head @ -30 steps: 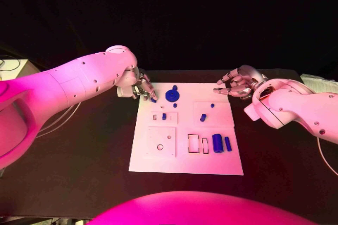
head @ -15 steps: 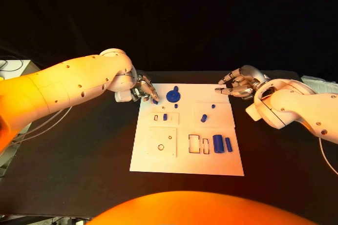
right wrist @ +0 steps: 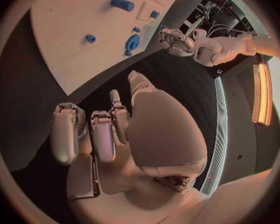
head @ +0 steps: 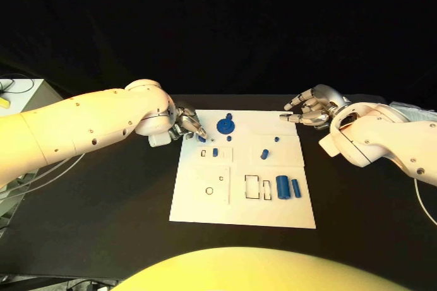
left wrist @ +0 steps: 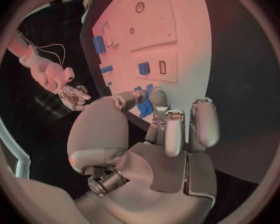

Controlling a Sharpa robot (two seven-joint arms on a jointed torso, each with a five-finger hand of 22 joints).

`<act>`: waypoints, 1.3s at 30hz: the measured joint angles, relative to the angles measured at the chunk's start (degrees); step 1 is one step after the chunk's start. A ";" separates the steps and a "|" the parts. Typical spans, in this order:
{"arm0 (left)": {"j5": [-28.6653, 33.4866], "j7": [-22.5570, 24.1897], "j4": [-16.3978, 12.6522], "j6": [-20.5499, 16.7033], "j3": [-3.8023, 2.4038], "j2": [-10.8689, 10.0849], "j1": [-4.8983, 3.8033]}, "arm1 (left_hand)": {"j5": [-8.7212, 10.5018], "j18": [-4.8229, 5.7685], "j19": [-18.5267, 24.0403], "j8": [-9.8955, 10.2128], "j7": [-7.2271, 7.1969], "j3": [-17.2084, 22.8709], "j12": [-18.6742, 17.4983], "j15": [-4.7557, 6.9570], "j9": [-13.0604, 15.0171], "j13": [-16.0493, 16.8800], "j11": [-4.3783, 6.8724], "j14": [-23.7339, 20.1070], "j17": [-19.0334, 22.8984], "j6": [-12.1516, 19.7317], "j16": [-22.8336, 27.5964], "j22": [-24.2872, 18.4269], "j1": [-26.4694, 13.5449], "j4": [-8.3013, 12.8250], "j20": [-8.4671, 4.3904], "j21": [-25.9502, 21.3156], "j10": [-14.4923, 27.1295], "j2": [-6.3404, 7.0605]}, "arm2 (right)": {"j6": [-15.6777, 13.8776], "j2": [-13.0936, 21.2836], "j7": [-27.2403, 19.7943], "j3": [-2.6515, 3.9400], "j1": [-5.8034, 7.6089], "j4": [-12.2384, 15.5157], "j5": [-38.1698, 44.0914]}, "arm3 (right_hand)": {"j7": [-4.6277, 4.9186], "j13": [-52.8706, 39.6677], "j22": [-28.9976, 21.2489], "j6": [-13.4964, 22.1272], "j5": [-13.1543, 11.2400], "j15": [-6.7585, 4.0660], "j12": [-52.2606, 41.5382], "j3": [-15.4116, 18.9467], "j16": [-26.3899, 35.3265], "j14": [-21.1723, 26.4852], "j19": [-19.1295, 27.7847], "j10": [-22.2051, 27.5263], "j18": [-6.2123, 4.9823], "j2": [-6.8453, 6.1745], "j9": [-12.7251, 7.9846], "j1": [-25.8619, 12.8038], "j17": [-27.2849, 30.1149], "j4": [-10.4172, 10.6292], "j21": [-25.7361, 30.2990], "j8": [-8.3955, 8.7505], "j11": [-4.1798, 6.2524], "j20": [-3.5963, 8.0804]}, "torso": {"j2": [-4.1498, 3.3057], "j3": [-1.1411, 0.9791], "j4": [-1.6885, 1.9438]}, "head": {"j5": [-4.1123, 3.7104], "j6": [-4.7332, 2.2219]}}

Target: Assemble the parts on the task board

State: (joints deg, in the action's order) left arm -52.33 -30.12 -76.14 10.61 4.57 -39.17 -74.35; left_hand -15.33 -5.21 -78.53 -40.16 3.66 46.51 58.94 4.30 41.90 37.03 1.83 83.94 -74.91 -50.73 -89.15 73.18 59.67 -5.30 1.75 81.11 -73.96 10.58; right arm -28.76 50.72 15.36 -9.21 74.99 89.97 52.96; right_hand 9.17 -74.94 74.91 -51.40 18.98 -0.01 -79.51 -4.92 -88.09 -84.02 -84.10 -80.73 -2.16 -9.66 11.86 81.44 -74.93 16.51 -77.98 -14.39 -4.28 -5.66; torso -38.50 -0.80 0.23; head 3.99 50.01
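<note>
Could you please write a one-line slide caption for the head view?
Left hand at the task board's far left corner beside a round blue part; right hand hovers empty off its far right corner.

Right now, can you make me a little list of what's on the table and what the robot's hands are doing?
table: black
task board: white plate in the middle of the table
round part: blue disc-like piece near the board's far edge
long parts: two blue cylinders side by side, toward the board's right side
small parts: short blue pieces mid-board
left hand: at the board's far left corner, pinching a small blue piece
right hand: off the board's far right corner, fingers apart, holding nothing
</note>
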 measured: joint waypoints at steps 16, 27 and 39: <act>-5.24 -0.18 -1.47 -2.25 1.18 0.07 1.74 | -0.02 0.00 -0.20 -0.97 -0.32 0.25 -1.03 0.45 0.01 -2.63 0.42 0.03 0.00 -0.71 0.00 -0.16 -1.36 -0.23 -0.21 0.01 -0.43 0.15 | 0.01 0.04 -0.03 -0.03 -0.22 -0.07 -0.04 | 0.00 0.01 0.00 0.00 0.00 0.00 0.00 0.00 0.00 0.00 0.00 0.00 0.00 0.00 0.00 0.00 0.01 0.00 0.00 0.00 0.00 0.00 | -0.01 -0.04 0.02 | 0.22 0.00; -7.77 -0.44 -1.72 -0.44 1.31 0.22 1.80 | -0.40 -0.01 -0.40 -1.79 -0.20 2.28 -1.21 0.82 0.01 -2.95 0.81 0.00 0.00 -1.00 0.00 -0.22 -2.10 1.36 -0.41 0.01 -1.04 -0.01 | 0.02 0.01 -0.04 -0.05 -0.44 -0.11 -0.02 | 0.00 0.02 0.04 0.00 0.00 0.00 0.00 0.00 0.00 0.00 0.00 0.00 0.00 0.00 0.00 0.00 0.01 0.00 0.00 0.00 0.00 0.00 | -0.04 -0.09 0.07 | 0.36 -0.01; -8.87 -0.52 -2.14 0.15 1.46 0.44 1.92 | -0.36 0.00 -0.40 -1.84 -0.20 2.29 -1.70 0.82 0.01 -3.44 0.92 0.00 0.00 -1.00 0.00 -0.21 -2.32 1.37 -0.41 0.01 -1.32 0.21 | -0.01 0.02 -0.10 -0.05 -0.48 -0.10 -0.01 | 0.00 0.02 0.04 0.00 0.32 0.00 0.00 0.00 0.23 0.00 0.00 0.00 0.00 0.00 -0.05 0.00 0.01 0.00 0.00 -0.23 0.00 0.00 | 0.02 -0.04 0.03 | 0.37 -0.01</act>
State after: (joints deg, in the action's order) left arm -61.20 -30.63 -78.28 10.77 6.03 -38.74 -72.43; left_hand -15.69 -5.21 -78.93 -42.00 3.46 48.80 57.24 5.12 41.91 33.59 2.75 83.94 -74.90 -51.73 -89.15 72.97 57.35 -3.93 1.34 81.11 -75.28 10.79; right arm -28.77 50.74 15.26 -9.26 74.50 89.88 52.95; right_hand 9.17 -74.92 74.94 -51.40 19.30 -0.01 -79.51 -4.91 -87.86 -84.01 -84.11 -80.73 -2.15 -9.66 11.81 81.44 -74.91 16.51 -77.98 -14.62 -4.28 -5.66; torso -38.48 -0.84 0.26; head 4.37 50.00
